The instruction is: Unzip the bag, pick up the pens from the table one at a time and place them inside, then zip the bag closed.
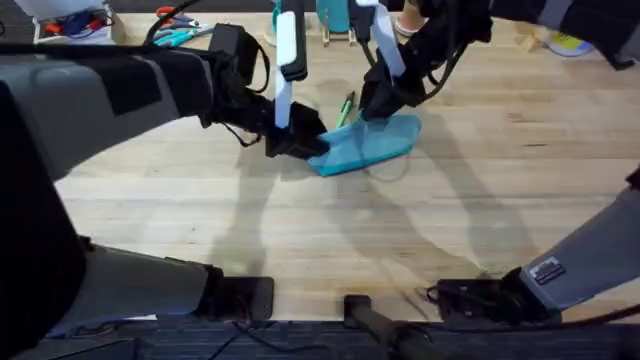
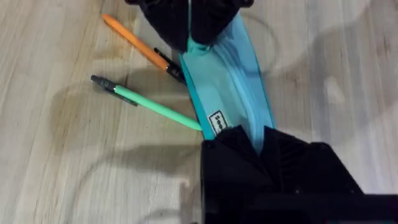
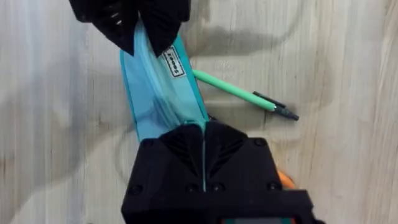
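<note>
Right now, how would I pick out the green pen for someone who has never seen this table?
Start at the light blue pouch in the middle of the wooden table, pinched at one end by the left claw and partway along by the right claw. Two pens lie against its far side. Beside the orange pen, the green pen has a mint barrel and dark clip.

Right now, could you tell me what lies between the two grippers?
The bag spans the whole stretch: the left gripper is shut on one end and the right gripper partway along, as the left wrist view shows.
</note>
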